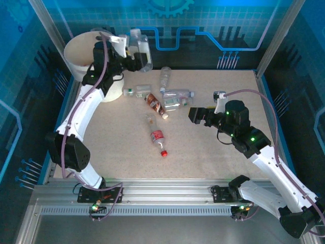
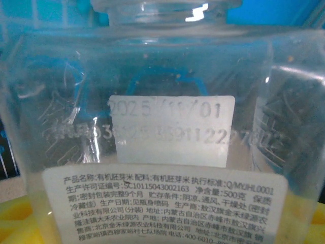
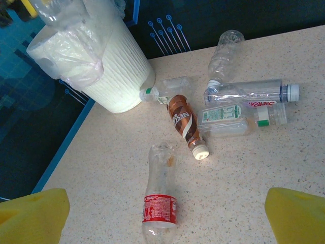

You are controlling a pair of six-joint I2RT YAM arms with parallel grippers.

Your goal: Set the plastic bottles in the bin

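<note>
The table (image 1: 218, 152) has a pale, speckled top with a blue edge. At its far left corner the white bin (image 3: 119, 76) stands upright. Six bottles lie on their sides on the top. A small green-capped bottle (image 3: 165, 89) lies just beside the foot of the bin. The brown-labelled bottle (image 3: 185, 122) lies close against the green-labelled bottle (image 3: 226, 119). Behind them are the white-capped bottle (image 3: 249, 92) and a crushed clear bottle (image 3: 223, 53). The red-labelled bottle (image 3: 160, 198) lies apart, nearer the front edge.
</note>
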